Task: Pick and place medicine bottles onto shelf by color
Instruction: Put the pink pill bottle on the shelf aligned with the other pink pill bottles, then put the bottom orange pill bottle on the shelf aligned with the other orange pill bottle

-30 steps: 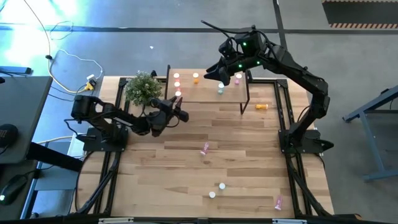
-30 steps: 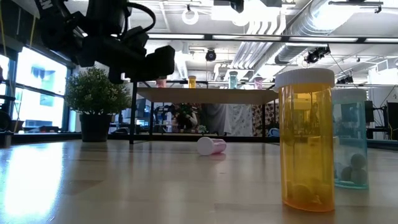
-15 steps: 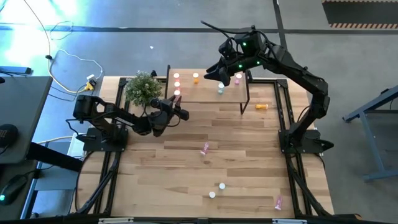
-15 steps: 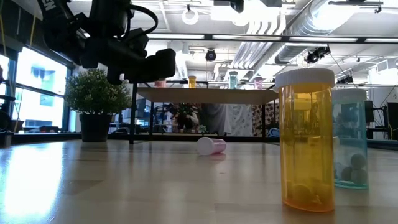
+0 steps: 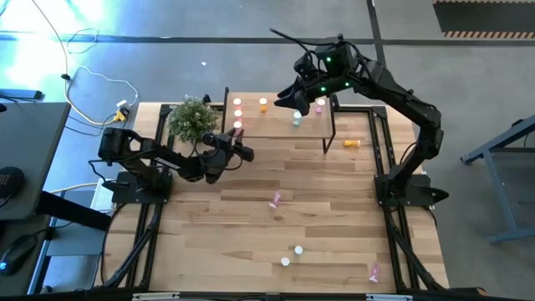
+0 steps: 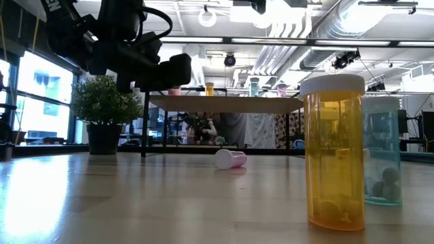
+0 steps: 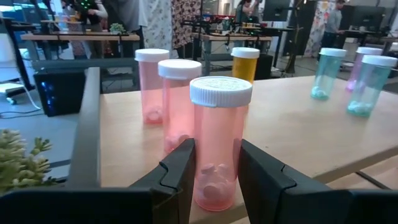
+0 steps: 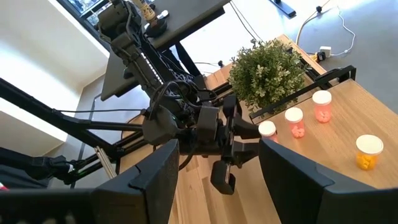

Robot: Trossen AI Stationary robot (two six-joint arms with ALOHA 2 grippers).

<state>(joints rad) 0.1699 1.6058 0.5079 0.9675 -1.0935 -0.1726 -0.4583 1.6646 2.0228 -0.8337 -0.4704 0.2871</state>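
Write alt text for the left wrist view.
The left end effector has its two dark fingers around an upright translucent pink medicine bottle with a white cap at the edge of the light-wood shelf. Behind it stand two more pink bottles, one orange bottle and pale green bottles.

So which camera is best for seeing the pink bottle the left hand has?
The left wrist view: the pink bottle fills the picture between the left hand's fingers. The high view shows a small pink dot, the right wrist view mostly its cap, the low view hides part of it.
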